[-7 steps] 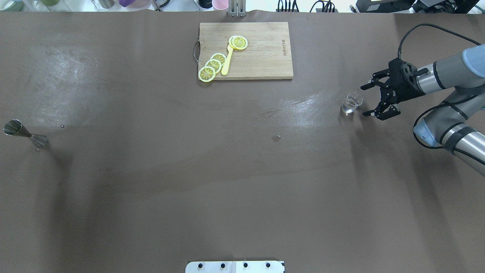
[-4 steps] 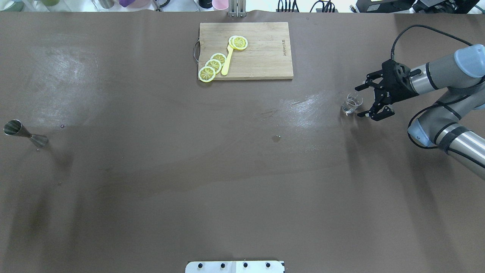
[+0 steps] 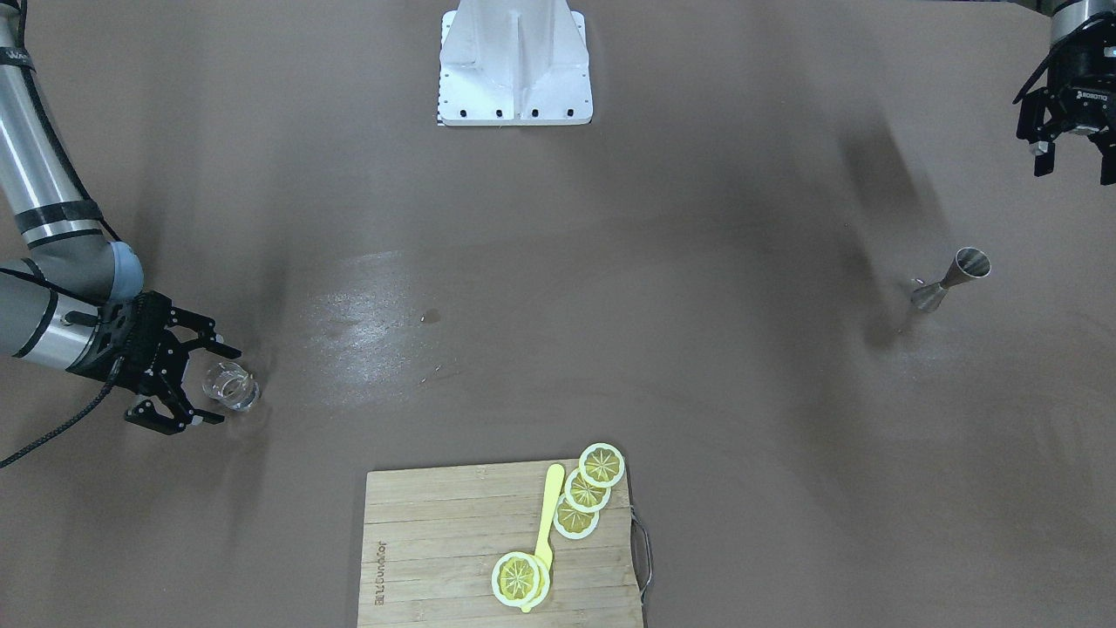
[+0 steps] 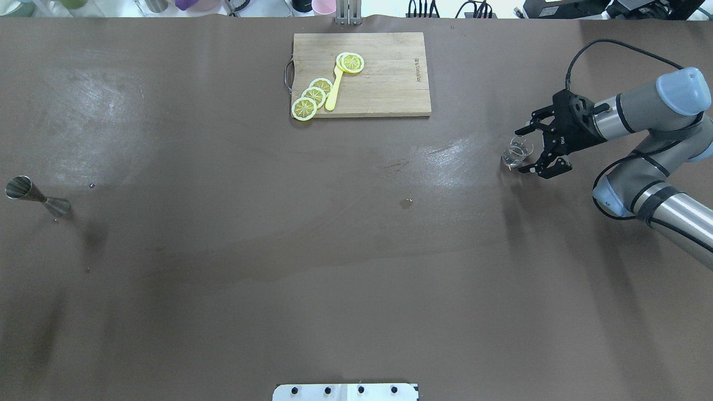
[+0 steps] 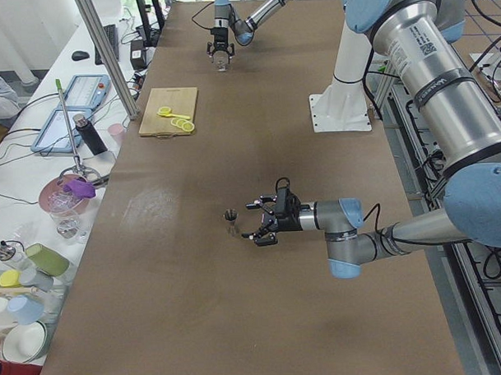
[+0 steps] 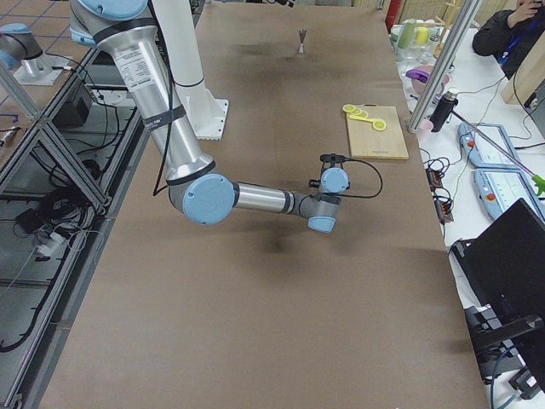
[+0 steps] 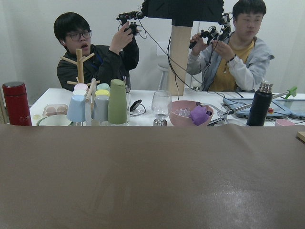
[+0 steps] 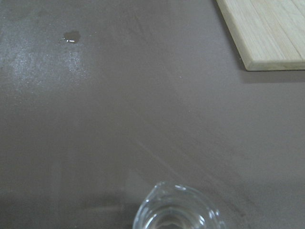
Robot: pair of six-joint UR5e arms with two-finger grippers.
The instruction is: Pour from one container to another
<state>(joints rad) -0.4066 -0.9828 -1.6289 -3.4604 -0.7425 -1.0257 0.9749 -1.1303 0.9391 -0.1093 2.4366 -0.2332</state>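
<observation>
A small clear glass (image 4: 513,156) with a little liquid stands at the table's right side. My right gripper (image 4: 522,151) is open, its two fingers reaching around the glass from the right, one on each side; the same glass (image 3: 232,387) and gripper (image 3: 220,385) show in the front view. The right wrist view has the glass rim (image 8: 176,212) at its bottom edge. A steel jigger (image 4: 34,196) stands far left. My left gripper (image 3: 1072,167) hangs open, off to the side of the jigger (image 3: 950,279) and holding nothing.
A wooden cutting board (image 4: 390,83) with lemon slices (image 4: 313,96) and a yellow utensil lies at the table's far middle. A small wet spot (image 4: 406,203) marks the centre. Cups, bottles and two people are past the far edge in the left wrist view.
My right gripper has slid left toward the glass, from beside it to having its open fingers on both sides of it. The glass and jigger have not moved.
</observation>
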